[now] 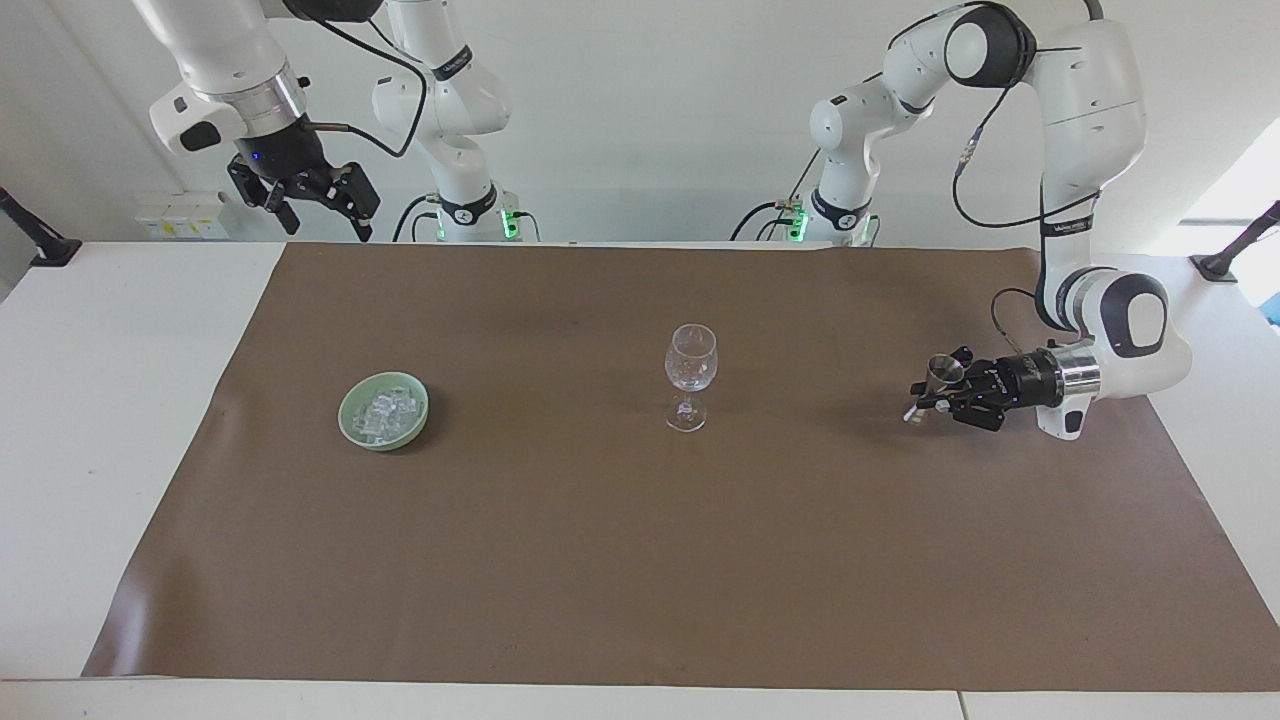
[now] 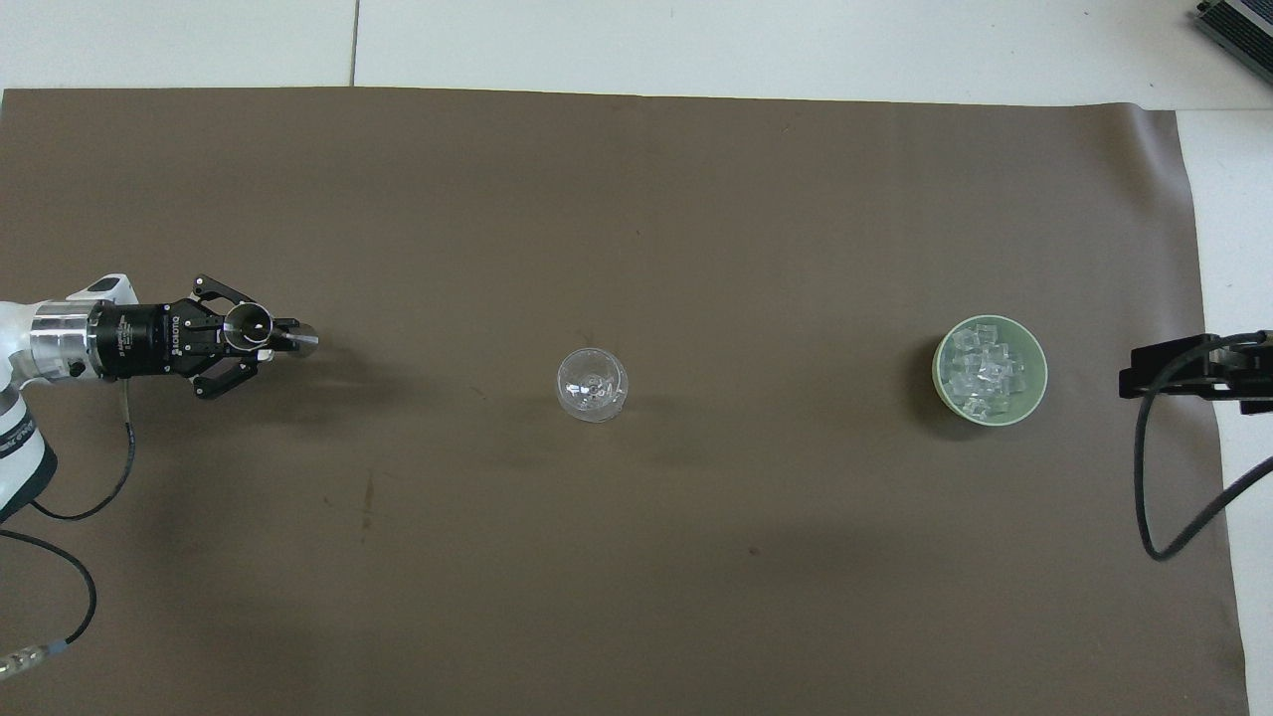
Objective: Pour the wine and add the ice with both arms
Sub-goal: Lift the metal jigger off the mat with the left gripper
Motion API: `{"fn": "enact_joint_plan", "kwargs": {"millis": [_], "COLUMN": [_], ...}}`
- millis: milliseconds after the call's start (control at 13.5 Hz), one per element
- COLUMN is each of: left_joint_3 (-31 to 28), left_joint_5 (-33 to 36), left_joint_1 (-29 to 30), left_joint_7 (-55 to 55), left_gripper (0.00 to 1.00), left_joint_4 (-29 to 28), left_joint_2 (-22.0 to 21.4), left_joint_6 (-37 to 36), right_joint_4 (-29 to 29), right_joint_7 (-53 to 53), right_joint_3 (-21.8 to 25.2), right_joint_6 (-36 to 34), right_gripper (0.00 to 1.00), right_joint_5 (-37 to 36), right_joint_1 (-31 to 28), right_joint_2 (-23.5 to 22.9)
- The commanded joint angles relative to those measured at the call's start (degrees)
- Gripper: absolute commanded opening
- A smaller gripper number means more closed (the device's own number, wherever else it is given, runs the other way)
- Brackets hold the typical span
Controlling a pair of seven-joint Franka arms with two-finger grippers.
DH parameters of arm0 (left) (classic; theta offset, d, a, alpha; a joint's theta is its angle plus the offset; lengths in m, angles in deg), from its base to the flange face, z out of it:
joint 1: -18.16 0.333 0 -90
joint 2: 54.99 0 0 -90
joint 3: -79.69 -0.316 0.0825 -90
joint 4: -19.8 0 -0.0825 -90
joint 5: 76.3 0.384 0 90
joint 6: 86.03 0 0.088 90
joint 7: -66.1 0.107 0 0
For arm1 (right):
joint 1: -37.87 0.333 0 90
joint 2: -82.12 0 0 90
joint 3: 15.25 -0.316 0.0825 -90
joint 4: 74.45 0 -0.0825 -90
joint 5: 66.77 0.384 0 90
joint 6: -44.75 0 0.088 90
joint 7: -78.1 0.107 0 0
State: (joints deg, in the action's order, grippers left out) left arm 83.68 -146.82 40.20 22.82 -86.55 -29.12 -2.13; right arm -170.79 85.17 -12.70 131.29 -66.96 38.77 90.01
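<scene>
A clear stemmed wine glass (image 1: 690,375) stands upright mid-table; it also shows in the overhead view (image 2: 593,385). The ice (image 1: 384,412) fills a small green bowl (image 1: 352,408) toward the right arm's end, and both show from overhead, the ice (image 2: 985,370) in the bowl (image 2: 1037,378). My left gripper (image 1: 935,390) lies level, low over the mat toward the left arm's end. It is shut on a small silver jigger (image 2: 247,324), held mouth up and slightly tilted. My right gripper (image 1: 322,222) waits high over the table's end beyond the bowl, open and empty.
A brown mat (image 1: 600,560) covers most of the white table (image 1: 100,400). A black cable (image 2: 1154,497) hangs from the right arm near the bowl's end. The left arm's cable (image 2: 90,497) trails over the mat by its wrist.
</scene>
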Motion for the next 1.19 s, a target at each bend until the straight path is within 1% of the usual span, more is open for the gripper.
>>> {"fn": "enact_joint_plan", "kwargs": {"millis": [0, 148, 222, 371, 741, 964, 1112], "left_joint_3": [-0.47, 0.93, 0.93, 0.93, 0.93, 0.93, 0.93], "left_joint_5": [-2.42, -2.43, -2.51, -2.51, -2.34, -2.34, -2.34], "left_joint_1": [-0.69, -0.69, -0.86, -1.48, -1.83, -2.62, -2.8], "left_joint_7": [-9.76, -11.13, -10.96, -11.13, -11.04, -11.83, -15.94], "left_gripper": [0.0, 0.0, 0.0, 0.0, 0.0, 0.0, 0.0], "left_joint_4": [2.19, 4.48, 4.31, 4.13, 3.78, 3.26, 3.25], "left_joint_2": [-2.04, -3.79, -5.72, -8.1, -8.9, -10.66, -12.32], "left_joint_6": [-1.99, -3.83, -3.84, -3.84, -5.33, -5.5, -4.72], "right_joint_4": [0.01, 0.01, 0.01, 0.01, 0.01, 0.01, 0.01], "right_joint_7": [-1.71, -1.71, -1.71, -1.71, -1.71, -1.71, -1.71], "right_joint_3": [0.0, 0.0, 0.0, 0.0, 0.0, 0.0, 0.0], "right_joint_6": [-0.85, -0.85, -0.85, -0.85, -0.85, -0.85, -0.85], "right_gripper": [1.0, 1.0, 1.0, 1.0, 1.0, 1.0, 1.0], "right_joint_5": [0.9, 0.9, 0.9, 0.9, 0.9, 0.9, 0.9], "right_joint_1": [-0.28, -0.28, -0.28, -0.28, -0.28, -0.28, -0.28], "right_joint_2": [0.55, 0.55, 0.55, 0.55, 0.55, 0.55, 0.55]}}
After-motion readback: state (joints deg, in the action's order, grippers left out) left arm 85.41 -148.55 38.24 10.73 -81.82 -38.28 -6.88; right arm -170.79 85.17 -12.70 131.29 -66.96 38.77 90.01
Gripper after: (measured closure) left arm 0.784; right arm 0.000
